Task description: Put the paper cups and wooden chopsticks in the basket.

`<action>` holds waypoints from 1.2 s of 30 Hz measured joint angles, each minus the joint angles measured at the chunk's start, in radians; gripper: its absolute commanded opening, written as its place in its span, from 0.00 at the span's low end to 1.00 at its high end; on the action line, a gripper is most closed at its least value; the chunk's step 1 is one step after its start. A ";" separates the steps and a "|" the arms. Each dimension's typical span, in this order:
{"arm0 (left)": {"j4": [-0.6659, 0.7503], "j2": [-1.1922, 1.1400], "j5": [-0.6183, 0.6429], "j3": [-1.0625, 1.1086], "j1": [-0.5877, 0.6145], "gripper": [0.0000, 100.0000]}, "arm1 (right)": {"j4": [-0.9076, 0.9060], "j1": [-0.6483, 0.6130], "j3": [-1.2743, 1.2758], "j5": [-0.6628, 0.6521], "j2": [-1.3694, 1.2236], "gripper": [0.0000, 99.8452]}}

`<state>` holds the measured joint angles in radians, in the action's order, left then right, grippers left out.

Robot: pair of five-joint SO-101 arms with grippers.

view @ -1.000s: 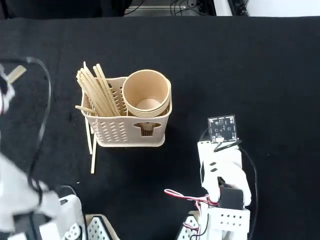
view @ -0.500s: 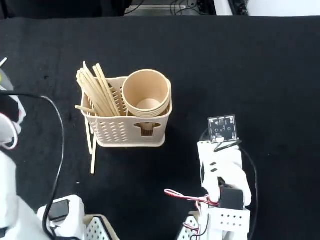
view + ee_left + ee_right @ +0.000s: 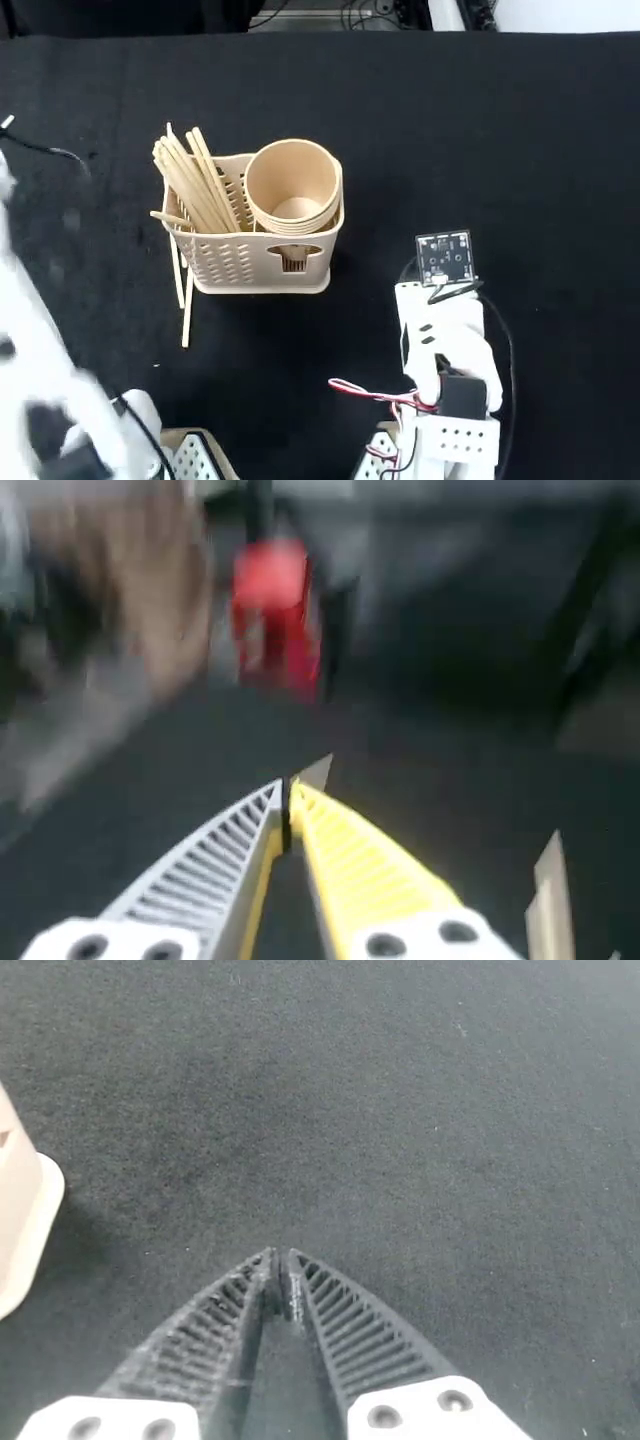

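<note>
Most of the job looks done from here: the paper cups (image 3: pixel 293 185) sit nested in one compartment of the basket (image 3: pixel 262 268), and a bundle of wooden chopsticks (image 3: pixel 192 180) leans in the other. What I judge is left are the two loose chopsticks (image 3: pixel 185 300) lying flat on the black cloth just beside the basket's wall, on the side toward my left arm. They should be very light and stiff, thin enough to roll or skate away if I nudge them, and low enough on the cloth that the fingertips must come right down to it. I would pinch one across its width near the middle so it does not swing nose-down, away from the end nearest the basket wall, where there is little room for a finger. The cups, by contrast, are thin-walled and would crush under a hard squeeze, so I would leave them alone. My left gripper (image 3: pixel 287 805) has its jaws together, and a pale sliver (image 3: pixel 316 772) shows just past the tips; I cannot tell what it is or whether it is pinched. My right gripper (image 3: pixel 278 1280) is closed on nothing, low over bare cloth with the basket's corner near.
</note>
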<state>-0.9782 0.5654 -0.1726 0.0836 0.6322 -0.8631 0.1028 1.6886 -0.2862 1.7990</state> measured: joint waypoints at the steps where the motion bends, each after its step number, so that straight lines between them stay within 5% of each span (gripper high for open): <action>1: 0.002 -0.087 -0.034 -0.009 0.031 0.06 | 0.000 0.000 0.000 0.000 0.000 0.03; 14: -0.077 -1.109 -0.393 -0.644 0.206 0.14 | 0.000 0.000 0.000 0.000 0.000 0.03; 24: -0.239 -1.737 -0.425 -1.433 0.204 0.21 | 0.000 0.000 0.000 0.000 0.000 0.03; 28: -0.224 -1.870 -0.333 -1.646 0.210 0.21 | 0.000 0.000 0.000 0.000 0.000 0.03; 36: 0.021 -1.895 0.087 -1.691 0.247 0.21 | 0.000 0.000 0.000 0.000 0.000 0.03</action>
<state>-0.9567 -1.3295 -0.0852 -1.6072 0.8792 -0.8631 0.1028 1.6886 -0.2862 1.7990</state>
